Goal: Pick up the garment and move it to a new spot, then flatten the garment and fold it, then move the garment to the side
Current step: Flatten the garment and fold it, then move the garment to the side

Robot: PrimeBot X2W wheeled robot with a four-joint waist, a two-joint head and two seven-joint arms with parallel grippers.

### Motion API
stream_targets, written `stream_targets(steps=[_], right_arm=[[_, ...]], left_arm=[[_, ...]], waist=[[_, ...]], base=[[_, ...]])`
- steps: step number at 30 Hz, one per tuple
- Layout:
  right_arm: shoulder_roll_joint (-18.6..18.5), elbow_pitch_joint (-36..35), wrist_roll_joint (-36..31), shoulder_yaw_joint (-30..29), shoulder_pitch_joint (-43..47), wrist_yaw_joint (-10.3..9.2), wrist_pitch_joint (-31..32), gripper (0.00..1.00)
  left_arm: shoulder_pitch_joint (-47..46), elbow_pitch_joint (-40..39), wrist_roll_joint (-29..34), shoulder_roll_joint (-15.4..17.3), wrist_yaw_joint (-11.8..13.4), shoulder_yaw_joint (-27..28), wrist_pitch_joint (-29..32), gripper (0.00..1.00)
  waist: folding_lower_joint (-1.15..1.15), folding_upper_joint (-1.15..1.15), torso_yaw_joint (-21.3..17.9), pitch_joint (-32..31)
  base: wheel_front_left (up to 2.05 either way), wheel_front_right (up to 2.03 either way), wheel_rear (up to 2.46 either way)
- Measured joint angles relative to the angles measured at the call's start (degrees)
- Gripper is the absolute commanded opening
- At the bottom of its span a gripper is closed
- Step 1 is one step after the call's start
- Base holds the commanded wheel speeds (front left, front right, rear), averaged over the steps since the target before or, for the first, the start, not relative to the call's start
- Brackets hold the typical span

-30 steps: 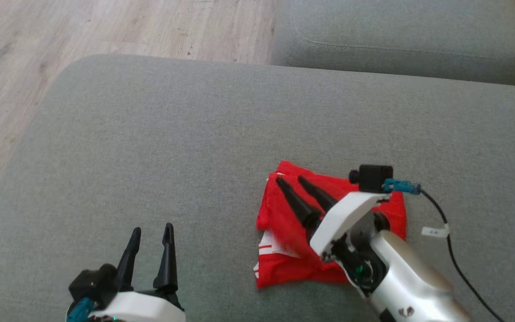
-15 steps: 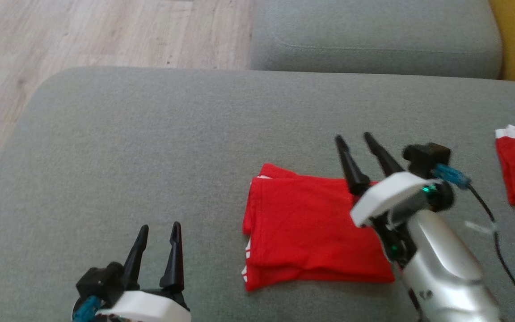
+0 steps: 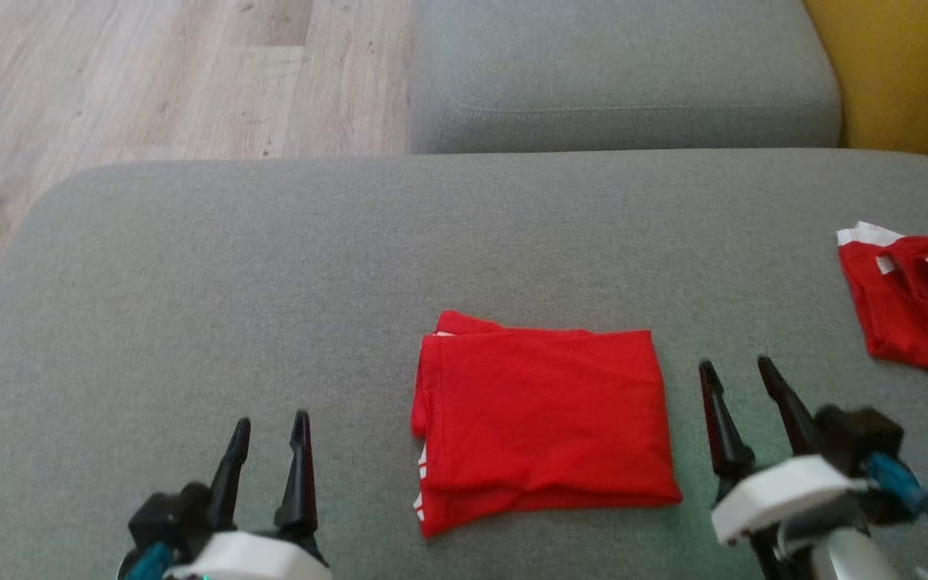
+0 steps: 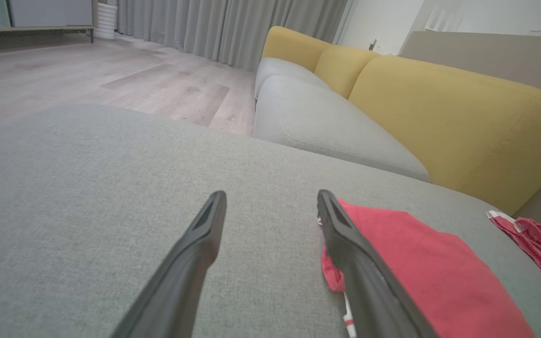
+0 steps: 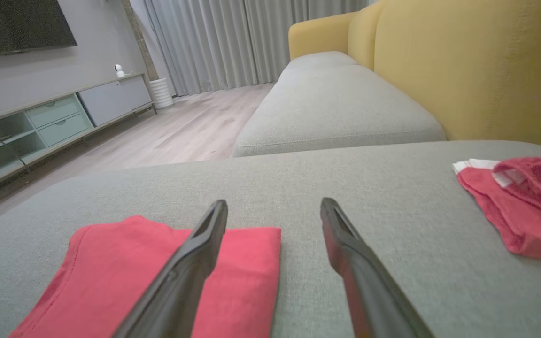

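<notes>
Now folded red garment (image 3: 540,419) is seen flat on grey cushion (image 3: 271,282), near its front edge. Left gripper (image 3: 271,419) and right gripper (image 3: 735,365) jaws are spread, empty. Soft, light, floppy handling is expected; layered side edge should be pinched.

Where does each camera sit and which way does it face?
Head: above, looking down at the grey cushion and folded red garment; left pincer and right pincer at bottom.
Left wrist: low, along its own fingers; garment lower right.
Right wrist: low, along its fingers; garment lower left.
Shared: all show the garment.
</notes>
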Motion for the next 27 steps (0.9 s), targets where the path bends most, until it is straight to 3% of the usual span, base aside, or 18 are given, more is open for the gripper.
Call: stream_targets(steps=[9,27], right_arm=[[0.2,-3.9,1.4,-1.0,7.1,0.00,-0.5,1.00],[0.3,-4.0,1.4,-1.3,7.6,0.00,-1.0,1.00]], left_arm=[[4.1,0.5,1.0,0.0,0.0,1.8,-0.5,1.00],[5.1,1.0,1.6,0.0,-0.3,2.0,-0.9,1.00]], waist=[[0.00,0.00,-0.4,-1.5],[0.00,0.00,0.4,-1.7]], base=[[0.00,0.00,0.00],[0.00,0.00,0.00]])
